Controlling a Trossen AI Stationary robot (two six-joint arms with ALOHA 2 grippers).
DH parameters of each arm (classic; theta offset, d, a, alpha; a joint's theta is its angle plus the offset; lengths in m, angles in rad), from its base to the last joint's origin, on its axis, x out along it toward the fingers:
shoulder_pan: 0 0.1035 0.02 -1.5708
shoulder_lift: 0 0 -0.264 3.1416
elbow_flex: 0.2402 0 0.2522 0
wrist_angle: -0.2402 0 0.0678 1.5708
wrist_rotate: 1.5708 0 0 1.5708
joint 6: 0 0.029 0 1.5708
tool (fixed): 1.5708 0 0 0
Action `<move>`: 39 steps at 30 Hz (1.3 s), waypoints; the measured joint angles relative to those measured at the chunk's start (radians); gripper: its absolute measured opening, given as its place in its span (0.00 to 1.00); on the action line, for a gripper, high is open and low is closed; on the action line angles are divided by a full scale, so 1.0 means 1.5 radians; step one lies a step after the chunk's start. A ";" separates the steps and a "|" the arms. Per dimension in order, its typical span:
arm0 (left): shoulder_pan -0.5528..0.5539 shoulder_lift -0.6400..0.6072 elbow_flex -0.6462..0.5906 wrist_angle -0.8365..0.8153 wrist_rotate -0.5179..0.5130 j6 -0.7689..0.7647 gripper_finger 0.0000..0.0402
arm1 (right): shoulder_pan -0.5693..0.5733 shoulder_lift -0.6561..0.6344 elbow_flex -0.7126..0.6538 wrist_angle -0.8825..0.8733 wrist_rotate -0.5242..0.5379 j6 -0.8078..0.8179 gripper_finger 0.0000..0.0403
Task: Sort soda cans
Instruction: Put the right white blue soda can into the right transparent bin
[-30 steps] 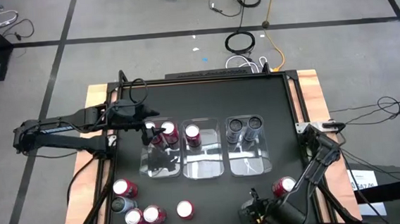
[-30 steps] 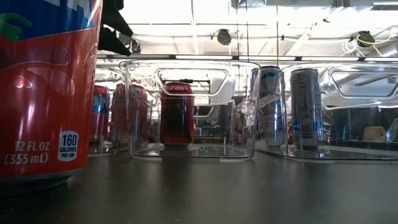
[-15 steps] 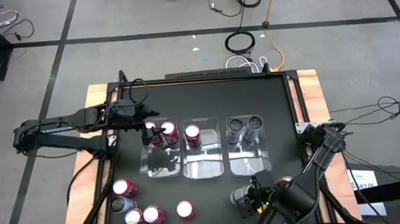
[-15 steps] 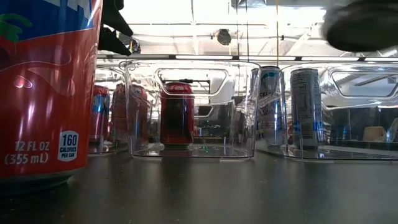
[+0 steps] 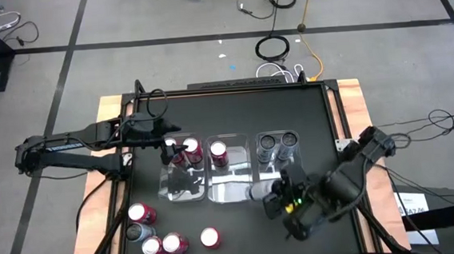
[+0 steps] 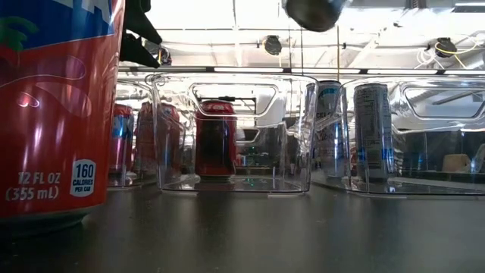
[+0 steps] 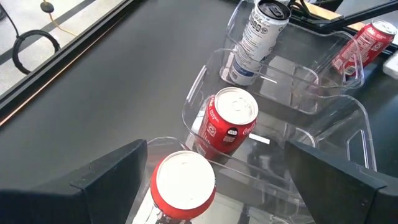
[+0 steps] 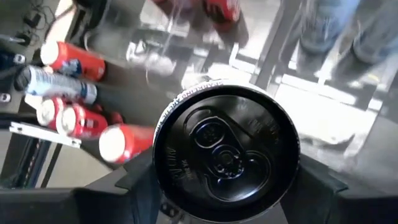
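One dark can (top toward wrist camera) held lengthwise.

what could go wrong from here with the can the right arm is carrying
The right gripper holds a dark-topped can in the air near the clear bins; its base could clip a bin rim on the way in. The right-hand bin already holds two grey cans, so a careless drop might topple them.

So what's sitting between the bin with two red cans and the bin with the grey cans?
In the high view, a third clear bin sits between them, holding one red can. The right gripper, carrying a dark-topped can, hovers over its near right corner.
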 joint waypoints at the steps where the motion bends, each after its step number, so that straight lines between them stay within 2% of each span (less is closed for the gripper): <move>1: 0.000 0.000 0.000 0.000 0.000 0.000 0.96 | -0.011 -0.005 0.000 0.000 0.002 -0.015 0.60; 9: 0.000 0.000 0.000 0.000 0.000 0.000 0.96 | -0.097 -0.025 -0.002 0.000 -0.023 -0.109 0.60; 13: 0.000 0.000 0.000 0.000 0.000 0.000 0.96 | -0.122 -0.045 -0.031 0.001 -0.037 -0.126 0.60; 18: 0.000 0.000 0.000 0.000 0.000 0.000 0.96 | -0.124 -0.104 -0.120 0.001 -0.054 -0.097 0.60; 29: 0.000 0.000 0.000 0.000 0.000 0.000 0.96 | -0.123 -0.266 -0.415 -0.001 -0.156 0.066 0.60; 33: 0.000 0.000 0.000 0.000 0.000 0.000 0.96 | -0.137 -0.279 -0.456 0.002 -0.161 0.081 0.60; 39: 0.000 0.000 0.000 0.000 0.000 0.000 0.96 | -0.182 -0.268 -0.462 0.005 -0.161 0.044 0.60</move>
